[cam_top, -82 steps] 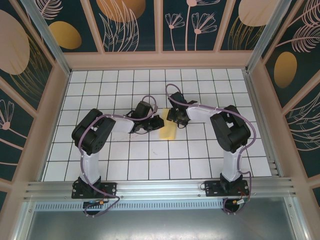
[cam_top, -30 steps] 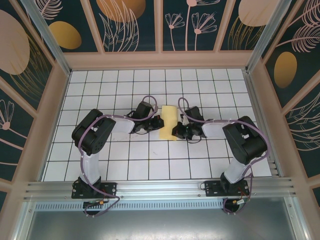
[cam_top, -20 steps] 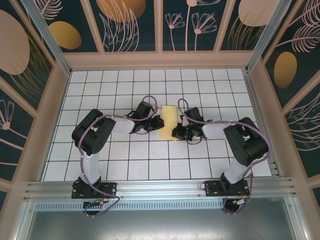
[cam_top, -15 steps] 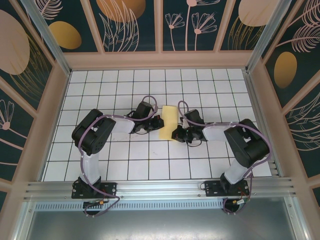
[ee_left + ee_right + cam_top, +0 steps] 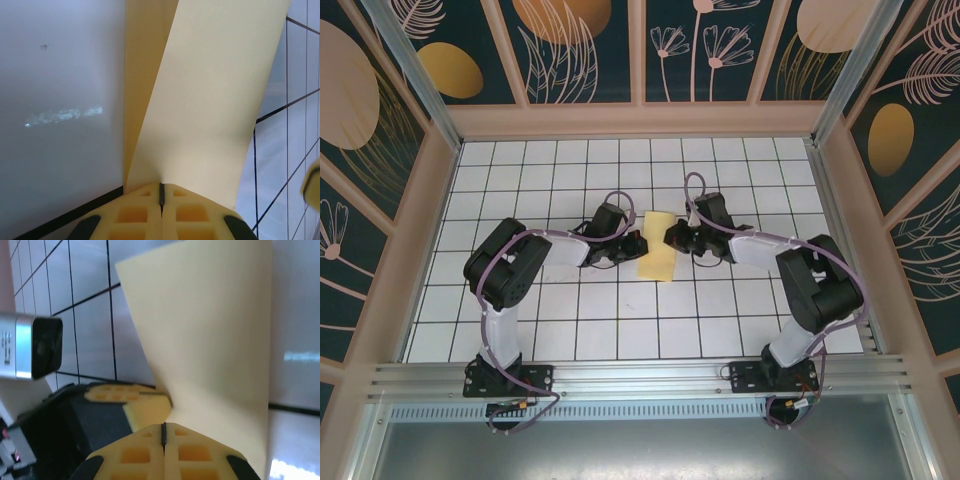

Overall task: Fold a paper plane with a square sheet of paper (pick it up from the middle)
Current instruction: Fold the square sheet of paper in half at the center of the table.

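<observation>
The square sheet of paper (image 5: 658, 252), bright yellow, lies folded into a narrow strip at the middle of the white grid table (image 5: 570, 310). My left gripper (image 5: 640, 245) is low at the strip's left edge. In the left wrist view the paper (image 5: 210, 100) fans out from the tip of the left gripper (image 5: 161, 185), which is shut on it. My right gripper (image 5: 671, 237) is shut, its tip raised above the strip's right side near the far end. In the right wrist view the right gripper (image 5: 163, 426) hovers above the paper (image 5: 215, 340), with the left fingers (image 5: 125, 392) just beyond. The paper plane is not finished yet.
Wooden frame walls (image 5: 640, 120) close in the table at the back and both sides. An aluminium rail (image 5: 640, 375) with both arm bases runs along the near edge. The left arm's camera housing (image 5: 35, 347) sits close to the right gripper.
My right gripper has risen and moved along the paper's right side, from the near end toward the far end, and has shut. The left gripper and the paper have kept their place.
</observation>
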Available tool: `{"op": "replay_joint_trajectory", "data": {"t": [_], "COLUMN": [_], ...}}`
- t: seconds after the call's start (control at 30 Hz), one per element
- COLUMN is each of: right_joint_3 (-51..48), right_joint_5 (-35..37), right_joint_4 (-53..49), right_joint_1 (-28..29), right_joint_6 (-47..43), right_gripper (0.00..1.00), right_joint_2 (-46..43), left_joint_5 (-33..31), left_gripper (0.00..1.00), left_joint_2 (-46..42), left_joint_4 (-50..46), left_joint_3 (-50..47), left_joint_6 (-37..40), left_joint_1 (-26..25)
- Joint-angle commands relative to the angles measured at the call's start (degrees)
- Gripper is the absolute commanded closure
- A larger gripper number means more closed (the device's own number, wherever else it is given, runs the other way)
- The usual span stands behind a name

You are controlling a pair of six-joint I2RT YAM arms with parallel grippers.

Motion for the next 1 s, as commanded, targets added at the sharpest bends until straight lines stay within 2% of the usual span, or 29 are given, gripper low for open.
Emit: {"op": "replay_joint_trajectory", "data": {"t": [0.0,0.1,0.2,0.47,0.97], "right_joint_3": [0.9,1.6,1.4,3.4,10.2], "right_joint_5": [0.4,-2.5,-1.4,-1.8,4.7], "right_joint_4": [2.3,3.3,3.1,2.0,-2.7], "right_joint_1": [-1.7,-2.5,-3.5,-3.9,-6.4], "right_joint_6": [-0.7,-1.8,-2.0,-2.3,-3.4], "right_gripper": [1.0,1.0,1.0,1.0,1.0], "right_joint_2": [5.2,8.3,9.7,7.8,16.2], "left_joint_5": [-6.5,-6.6,-6.6,-6.7,-6.5], "left_gripper": [0.92,0.92,0.93,0.93,0.93], "left_joint_2": [5.9,5.9,6.0,5.8,5.6], "left_joint_4": [-8.3,-8.5,-8.5,-9.2,-9.7], "left_joint_3": [-1.4,-1.4,-1.5,-1.7,-1.9], "left_joint_6": [0.4,0.6,0.6,1.1,1.5], "left_joint_1": [0.2,0.2,0.3,0.3,0.2]}}
